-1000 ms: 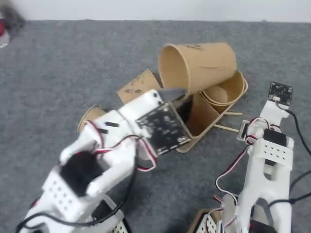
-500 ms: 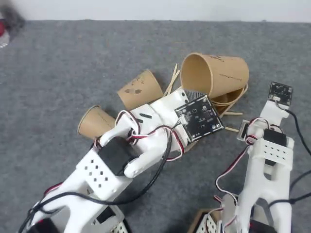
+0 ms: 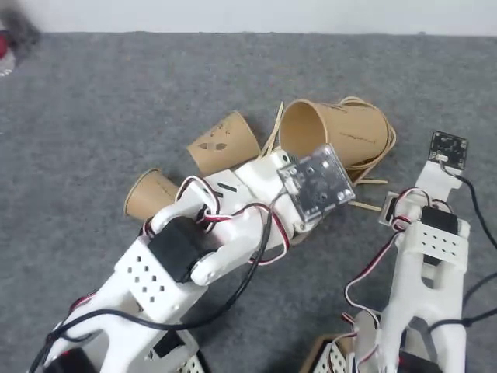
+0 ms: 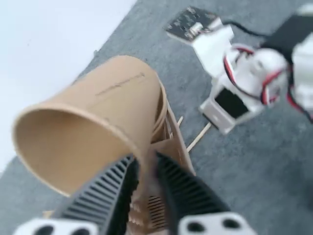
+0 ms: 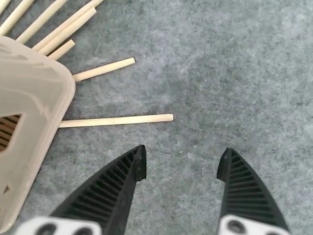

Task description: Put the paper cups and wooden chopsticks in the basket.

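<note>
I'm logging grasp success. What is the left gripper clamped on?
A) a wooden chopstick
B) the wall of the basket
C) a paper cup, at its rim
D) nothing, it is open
C: in the left wrist view the left gripper pinches the paper cup at its rim, just above the basket.

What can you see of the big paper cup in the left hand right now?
The large brown paper cup is plain kraft-looking paper, tapered, with a rolled rim, undented. It lies on its side over the tan slatted basket, open mouth empty. The left hand pinches its wall at the rim between both fingers.
</note>
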Tool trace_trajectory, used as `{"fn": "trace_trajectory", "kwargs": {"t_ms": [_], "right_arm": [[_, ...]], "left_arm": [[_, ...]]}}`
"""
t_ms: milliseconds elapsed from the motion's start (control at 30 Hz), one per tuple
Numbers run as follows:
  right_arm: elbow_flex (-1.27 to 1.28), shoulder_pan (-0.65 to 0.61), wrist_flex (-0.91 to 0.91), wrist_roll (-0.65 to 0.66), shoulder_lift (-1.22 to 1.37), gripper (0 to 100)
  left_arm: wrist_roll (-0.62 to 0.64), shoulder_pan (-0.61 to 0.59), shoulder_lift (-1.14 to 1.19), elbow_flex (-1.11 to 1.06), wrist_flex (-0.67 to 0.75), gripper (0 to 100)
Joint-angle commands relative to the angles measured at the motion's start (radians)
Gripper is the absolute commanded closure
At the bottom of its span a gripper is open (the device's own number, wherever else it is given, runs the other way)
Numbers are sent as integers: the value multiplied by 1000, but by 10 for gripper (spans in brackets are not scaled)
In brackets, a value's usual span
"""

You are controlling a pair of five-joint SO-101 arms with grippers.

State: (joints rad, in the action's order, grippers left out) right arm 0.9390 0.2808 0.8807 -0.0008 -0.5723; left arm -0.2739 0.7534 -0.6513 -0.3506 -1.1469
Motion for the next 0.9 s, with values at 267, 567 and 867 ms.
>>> {"fn": "trace_trajectory", "kwargs": {"t_ms": [267, 567, 867], "right_arm": [[-8, 7, -12, -5, -35, 757], [-8, 7, -12, 23, -35, 757], [-14, 21, -21, 28, -35, 757]], "left_arm": [[118, -32, 52, 38, 190, 848], [176, -15, 187, 102, 333, 848], [173, -48, 69, 395, -34, 848]]}}
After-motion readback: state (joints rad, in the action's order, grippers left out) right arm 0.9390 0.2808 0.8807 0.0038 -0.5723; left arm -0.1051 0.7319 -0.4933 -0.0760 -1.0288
